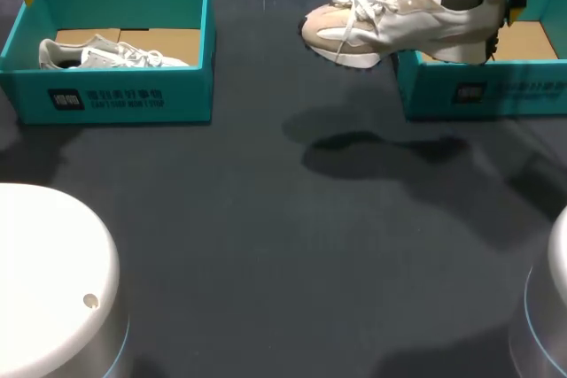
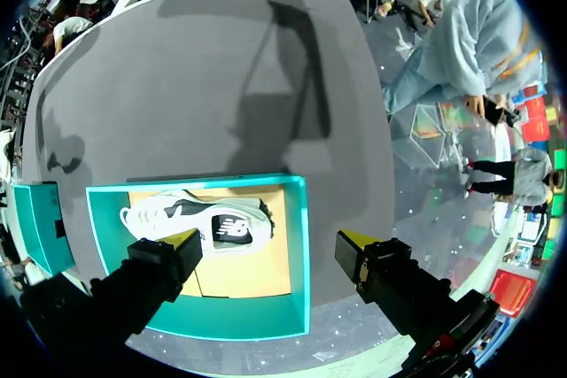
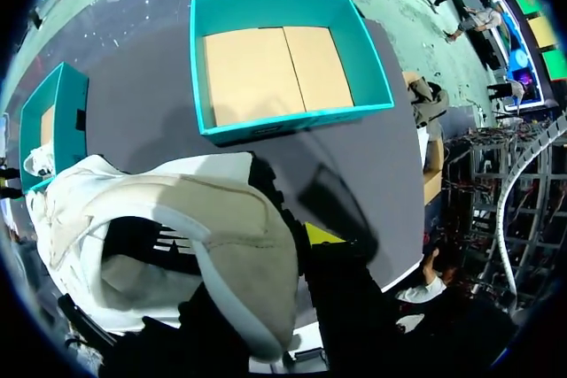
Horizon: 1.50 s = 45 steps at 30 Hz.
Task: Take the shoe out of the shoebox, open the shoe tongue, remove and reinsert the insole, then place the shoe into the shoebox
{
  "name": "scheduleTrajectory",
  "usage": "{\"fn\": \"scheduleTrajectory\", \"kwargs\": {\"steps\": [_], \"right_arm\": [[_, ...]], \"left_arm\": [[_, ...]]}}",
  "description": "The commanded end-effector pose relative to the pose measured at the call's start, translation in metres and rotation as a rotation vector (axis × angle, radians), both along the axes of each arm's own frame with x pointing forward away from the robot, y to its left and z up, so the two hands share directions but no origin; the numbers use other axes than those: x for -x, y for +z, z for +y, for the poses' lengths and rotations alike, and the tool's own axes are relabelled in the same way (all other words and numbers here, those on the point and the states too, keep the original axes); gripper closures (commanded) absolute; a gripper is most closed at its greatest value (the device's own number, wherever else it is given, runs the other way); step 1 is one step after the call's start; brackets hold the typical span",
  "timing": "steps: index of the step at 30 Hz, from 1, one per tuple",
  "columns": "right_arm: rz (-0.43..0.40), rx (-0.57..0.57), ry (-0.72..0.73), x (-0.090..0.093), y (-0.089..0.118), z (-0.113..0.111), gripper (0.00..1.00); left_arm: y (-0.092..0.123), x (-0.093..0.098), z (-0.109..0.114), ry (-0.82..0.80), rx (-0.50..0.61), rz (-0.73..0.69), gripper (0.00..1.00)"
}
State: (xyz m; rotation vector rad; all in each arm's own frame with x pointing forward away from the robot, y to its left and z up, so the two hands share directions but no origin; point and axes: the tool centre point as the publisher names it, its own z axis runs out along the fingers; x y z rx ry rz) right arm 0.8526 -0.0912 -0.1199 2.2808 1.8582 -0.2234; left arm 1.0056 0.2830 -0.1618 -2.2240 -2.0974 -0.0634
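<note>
Step one, taking the shoe out, was in hand. The right gripper (image 1: 500,6) was clamped on the heel of the shoe (image 1: 399,19), which hung in the air, roughly level. Its heel was over the right box (image 1: 483,90) and its toe stuck out past the box's left wall over the table (image 1: 266,245). In the right wrist view that box showed only bare cardboard inside. The left gripper (image 2: 270,241) had its fingers spread wide with nothing between them. It hung above the left box (image 1: 115,99), where a second shoe (image 1: 106,53) lay on its side. Judged from this, the lift was about done and nothing past it had started: no tongue opened, insole not touched. The next move likely called for carrying the shoe clear of the box and setting it sole-down on the table between the boxes. There the left arm could come over to work the tongue. One risk was that a heel-only hold could let the toe sag or swing.
</note>
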Motion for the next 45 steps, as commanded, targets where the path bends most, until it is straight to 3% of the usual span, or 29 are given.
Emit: {"fn": "scheduleTrajectory", "kwargs": {"steps": [1, 11, 19, 30, 34, 45], "right_arm": [[-0.053, 0.004, 0.012, 0.005, 0.001, -0.002, 1.00], [-0.034, 0.023, 0.004, 0.010, -0.005, 0.003, 1.00], [-0.046, 0.015, -0.013, 0.037, -0.008, 0.014, 1.00], [-0.048, 0.061, -0.049, 0.071, -0.026, 0.061, 1.00], [-0.023, -0.005, -0.049, 0.080, -0.035, 0.072, 1.00], [-0.023, -0.005, -0.049, 0.080, -0.035, 0.072, 1.00]], "left_arm": [[0.000, 0.000, 0.001, -0.001, -0.001, 0.000, 0.00], [0.000, 0.000, 0.001, -0.001, -0.001, 0.000, 0.00], [0.000, 0.000, 0.001, -0.001, -0.001, 0.000, 0.00], [0.000, 0.000, 0.001, -0.001, -0.001, 0.000, 0.00], [0.000, 0.000, 0.001, -0.001, -0.001, 0.000, 0.00], [0.000, 0.000, 0.001, -0.001, -0.001, 0.000, 0.00]]}}
